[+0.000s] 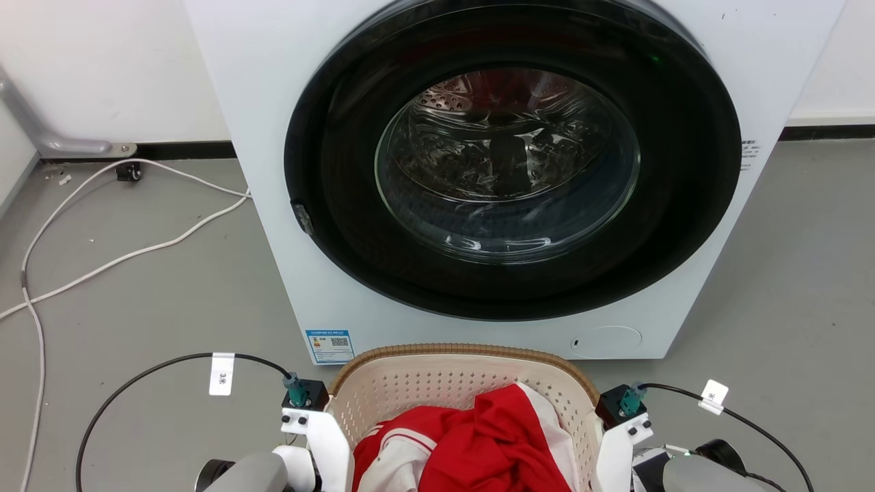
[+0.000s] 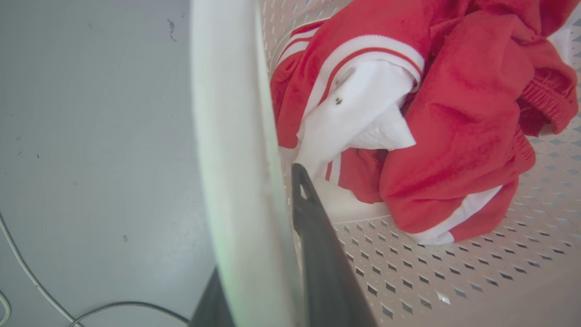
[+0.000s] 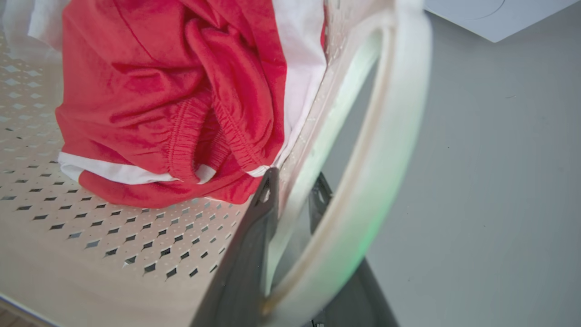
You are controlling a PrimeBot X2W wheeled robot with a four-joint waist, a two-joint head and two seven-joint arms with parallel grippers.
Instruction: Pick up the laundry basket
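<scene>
Left gripper (image 2: 258, 209) and right gripper (image 3: 295, 181) clamp the half-cropped laundry basket (image 1: 424, 389).

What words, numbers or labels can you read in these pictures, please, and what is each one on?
"3米": left white tag, printed sideways, on the left black cable.
Right white tag, on the right black cable: a mark, too small to read.
Blue sticker with a QR code, low on the washer front: print too small.
Small label at the washer's right edge: too small.
Laundry basket: no text seen.
</scene>
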